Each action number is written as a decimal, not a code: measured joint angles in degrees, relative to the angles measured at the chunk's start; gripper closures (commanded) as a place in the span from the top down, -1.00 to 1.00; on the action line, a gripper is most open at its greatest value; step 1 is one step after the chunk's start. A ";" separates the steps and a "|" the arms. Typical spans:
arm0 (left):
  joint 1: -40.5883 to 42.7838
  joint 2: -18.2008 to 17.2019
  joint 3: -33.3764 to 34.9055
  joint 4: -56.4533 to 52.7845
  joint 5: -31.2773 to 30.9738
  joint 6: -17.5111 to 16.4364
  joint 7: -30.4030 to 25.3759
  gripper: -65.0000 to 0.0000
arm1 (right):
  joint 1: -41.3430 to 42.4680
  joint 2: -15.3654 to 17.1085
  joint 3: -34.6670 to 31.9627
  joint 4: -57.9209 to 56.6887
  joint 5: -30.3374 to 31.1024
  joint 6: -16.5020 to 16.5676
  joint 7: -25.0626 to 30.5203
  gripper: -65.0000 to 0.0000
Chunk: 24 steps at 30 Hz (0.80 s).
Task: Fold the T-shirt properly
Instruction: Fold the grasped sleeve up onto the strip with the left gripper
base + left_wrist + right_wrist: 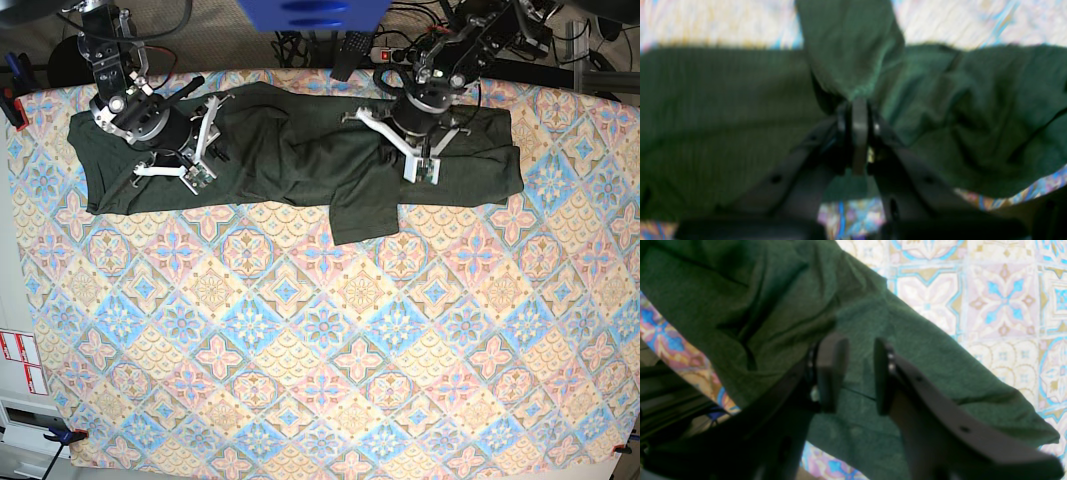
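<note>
Patterned tile cloth in blue, pink and yellow covering the whole table (320, 340). One T-shirt (290, 155), dark olive green, spread in a long band across the far side of the table, with one flap hanging toward the near side around the middle. Two arms reaching in from the far edge, both bent down over the garment. Left gripper (859, 110) over the shirt's middle part on the base view's right, jaws clenched on a pinched-up fold of the green fabric, cloth rising in a peak above the tips in the blurred left wrist view. Right gripper (858, 373) over the shirt's end on the base view's left, jaws released with a clear gap between them, tips well above a flat stretch of fabric, nothing held.
</note>
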 measured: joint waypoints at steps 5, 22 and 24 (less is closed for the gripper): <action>1.05 0.04 0.00 -2.03 0.04 0.35 0.07 -1.00 | 0.00 0.02 -0.04 0.00 0.02 -0.02 0.00 -0.47; -7.30 0.59 -0.85 -1.90 -0.52 0.26 12.09 0.41 | 0.02 0.02 -0.09 0.00 0.04 0.00 0.04 -0.47; -8.90 0.85 -2.71 -2.08 -0.46 0.26 11.96 0.41 | 0.02 0.02 -0.09 0.00 0.02 -0.02 0.00 -0.47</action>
